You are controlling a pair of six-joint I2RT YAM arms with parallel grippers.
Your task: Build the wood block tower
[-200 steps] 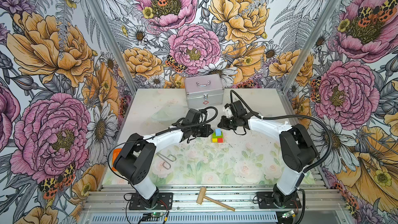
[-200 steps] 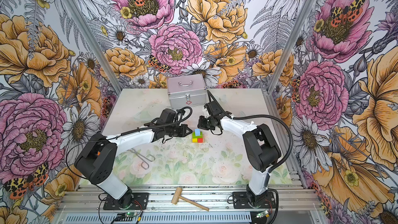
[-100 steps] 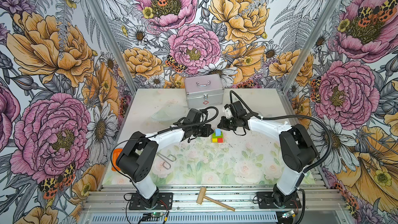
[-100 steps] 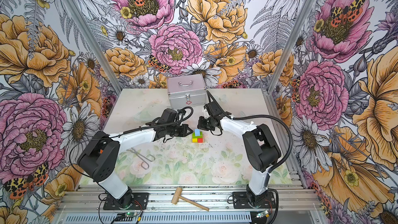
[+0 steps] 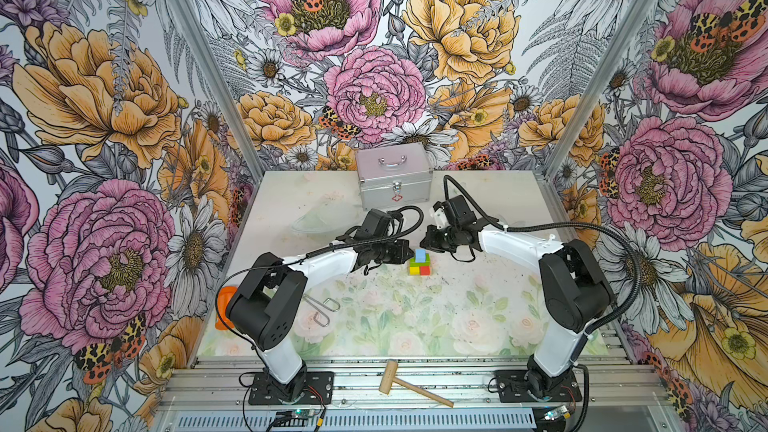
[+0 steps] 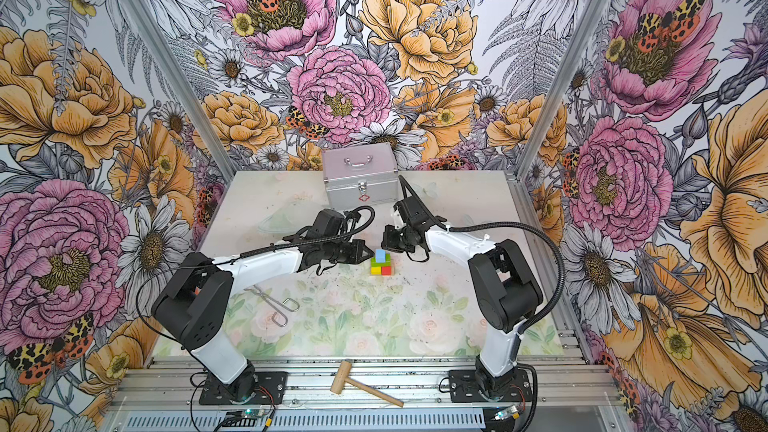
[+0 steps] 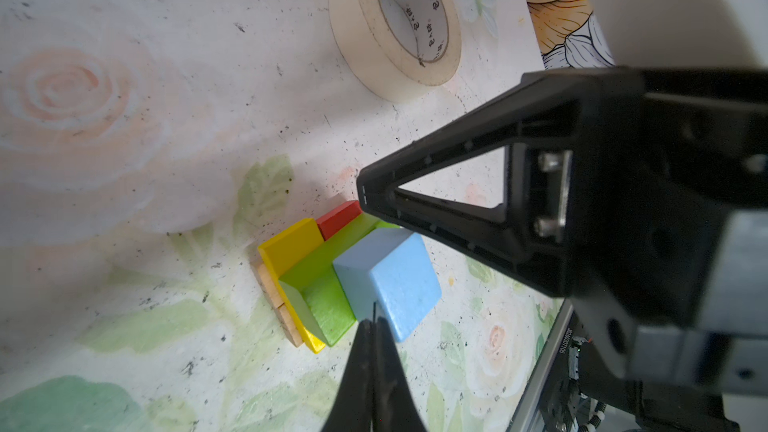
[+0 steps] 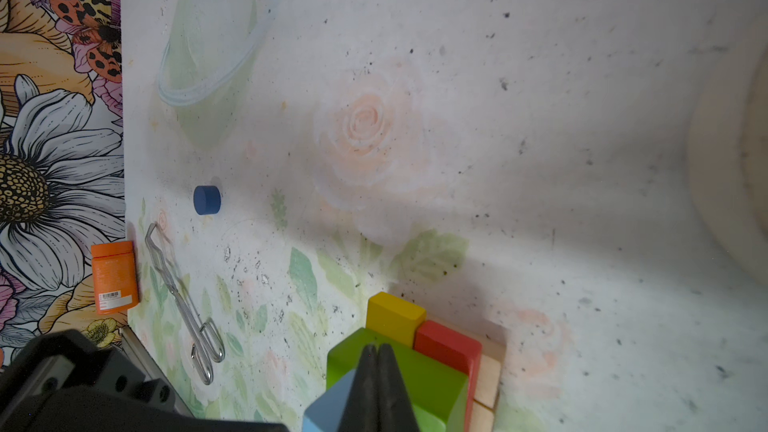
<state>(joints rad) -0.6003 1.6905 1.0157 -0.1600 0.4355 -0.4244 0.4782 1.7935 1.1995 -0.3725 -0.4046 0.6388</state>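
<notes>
Left fingers [image 5: 406,257] are pressing together with nothing between them, their tip sitting just left of the tower [image 5: 419,264] near the centre of both top views. The right fingers [image 5: 426,241] are also pinching shut on nothing, hanging just above and to the right of the stack in both top views. Whether either tip is touching a block cannot be told.

The tower is standing on the bench [image 5: 457,305]. Two tan bars [image 7: 274,292] are lying side by side at the bottom. A yellow bar [image 7: 291,243] and a red bar [image 7: 338,218] are resting across them, and a green bar [image 7: 320,280] is lying over those. A light blue cube [image 7: 390,276] is sitting on the middle of the green bar.

A dark blue cylinder [image 8: 206,200] is lying on the bench well apart from the stack, near metal tongs [image 8: 187,305] and an orange bottle [image 8: 113,276].

A silver case [image 5: 392,178] is standing at the upper centre of the bench. A wooden mallet [image 5: 411,384] is lying on the rail at the lower centre. A tape roll [image 7: 395,27] is showing in the left wrist view, beyond the tower.
</notes>
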